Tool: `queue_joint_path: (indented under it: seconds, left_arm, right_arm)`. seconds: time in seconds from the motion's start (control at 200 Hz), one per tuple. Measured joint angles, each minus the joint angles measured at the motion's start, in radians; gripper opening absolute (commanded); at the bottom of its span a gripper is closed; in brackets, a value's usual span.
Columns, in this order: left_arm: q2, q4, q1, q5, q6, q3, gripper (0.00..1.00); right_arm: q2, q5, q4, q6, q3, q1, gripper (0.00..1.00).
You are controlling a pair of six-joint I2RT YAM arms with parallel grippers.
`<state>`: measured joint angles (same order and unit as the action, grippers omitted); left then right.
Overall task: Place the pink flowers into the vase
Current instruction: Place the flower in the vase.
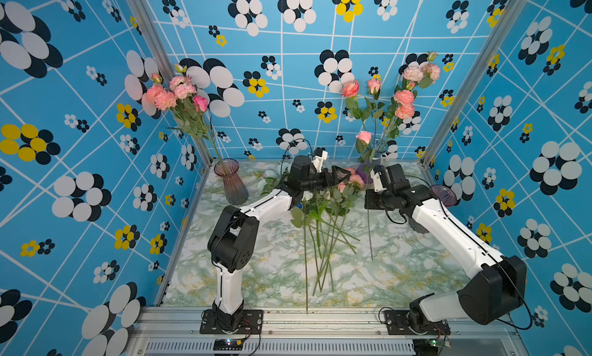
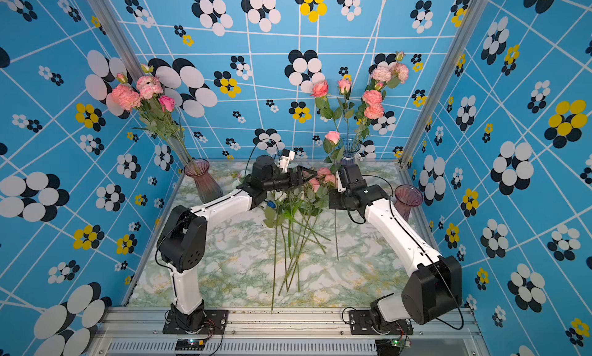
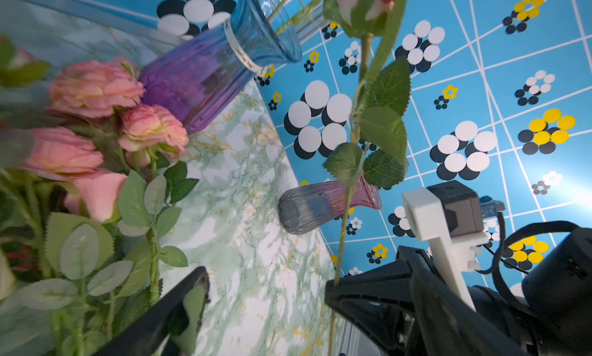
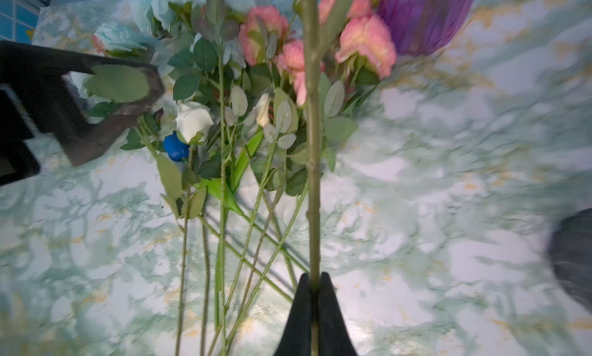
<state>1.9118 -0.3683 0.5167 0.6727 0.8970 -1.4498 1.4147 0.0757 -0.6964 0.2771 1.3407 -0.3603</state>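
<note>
1. The right gripper (image 4: 315,282) is clamped on the green stem of a pink rose (image 1: 364,136), held upright just beside the blue vase (image 1: 379,151). The left wrist view cuts the bloom off at the frame edge.
2. The left gripper (image 1: 342,175) has its jaws wide apart above the loose pink flowers (image 1: 355,180) lying on the table (image 1: 256,274); its arm hides part of the pile.
3. More pink blooms stand in the blue vase and in the smoky pink vase (image 1: 231,181).
4. A third vase (image 1: 445,194), half hidden behind the right arm, looks empty.
</note>
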Motion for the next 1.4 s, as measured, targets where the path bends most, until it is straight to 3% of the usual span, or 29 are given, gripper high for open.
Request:
queue_joint_path:
  seconds: [0.175, 0.28, 0.505, 0.71, 0.854, 1.094, 1.294, 1.399]
  left_arm:
    - [-0.066, 0.027, -0.026, 0.001, -0.034, 0.005, 1.0]
    - [-0.095, 0.033, -0.019, -0.004, -0.055, 0.035, 0.99]
    - [-0.127, 0.087, -0.012, -0.019, -0.147, 0.089, 1.0]
    - [-0.151, 0.21, 0.01, -0.088, -0.334, 0.089, 0.99]
    - [-0.183, 0.303, 0.082, -0.18, -0.507, 0.089, 1.0]
    - [-0.215, 0.319, 0.209, -0.436, -0.751, 0.114, 1.0]
    - [-0.222, 0.246, 0.215, -0.638, -0.835, 0.134, 1.0]
    - [-0.224, 0.208, 0.196, -0.642, -0.84, 0.138, 1.0]
  right_arm:
    - [-0.111, 0.234, 0.024, -0.138, 0.129, 0.047, 0.0]
    - [-0.202, 0.358, 0.105, -0.218, 0.142, 0.132, 0.0]
    - [-0.246, 0.466, 0.32, -0.324, 0.143, 0.311, 0.0]
    - [-0.122, 0.473, 0.373, -0.378, 0.212, 0.36, 0.0]
    - [-0.08, 0.46, 0.409, -0.398, 0.213, 0.389, 0.0]
    - [-0.102, 0.396, 0.56, -0.39, 0.002, 0.425, 0.0]
    - [-0.102, 0.364, 0.605, -0.362, -0.116, 0.431, 0.0]
    - [-0.105, 0.364, 0.631, -0.343, -0.151, 0.438, 0.0]
